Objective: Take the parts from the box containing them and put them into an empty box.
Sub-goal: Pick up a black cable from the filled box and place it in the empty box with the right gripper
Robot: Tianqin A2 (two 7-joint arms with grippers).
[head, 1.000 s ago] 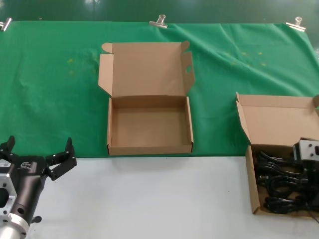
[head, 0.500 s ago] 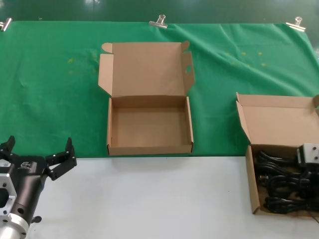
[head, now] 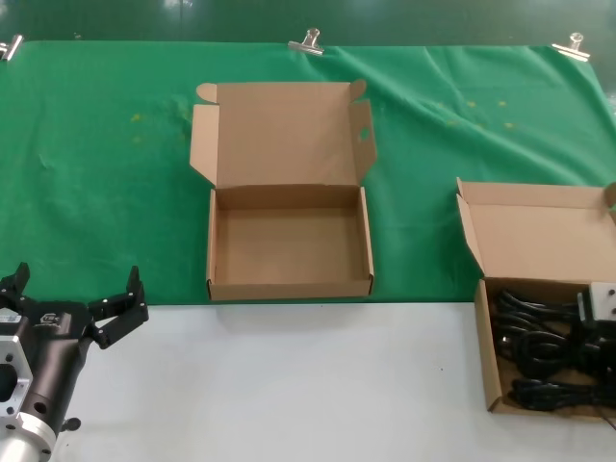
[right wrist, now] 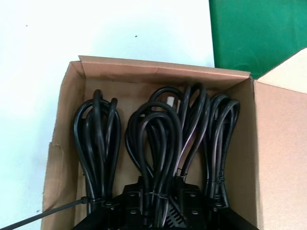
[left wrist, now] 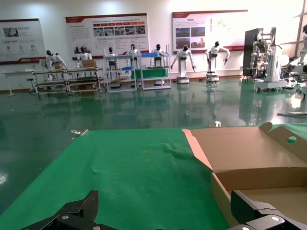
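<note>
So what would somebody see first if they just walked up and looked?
Probably the empty box standing open in the middle, on the green cloth. Then the bundled black cords filling the other box at the right edge, with the right gripper over them. The left gripper waits near the left corner.

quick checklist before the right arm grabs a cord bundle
1. The cords lie in their box, lid open: ok.
2. Right pincer sits over that box: ok.
3. Right pincer open for the grasp: no, already closing.
4. The empty box on the green cloth has a bare tray, lid up: ok.
5. Left pincer open, parked at the near left, away from both boxes: ok.
</note>
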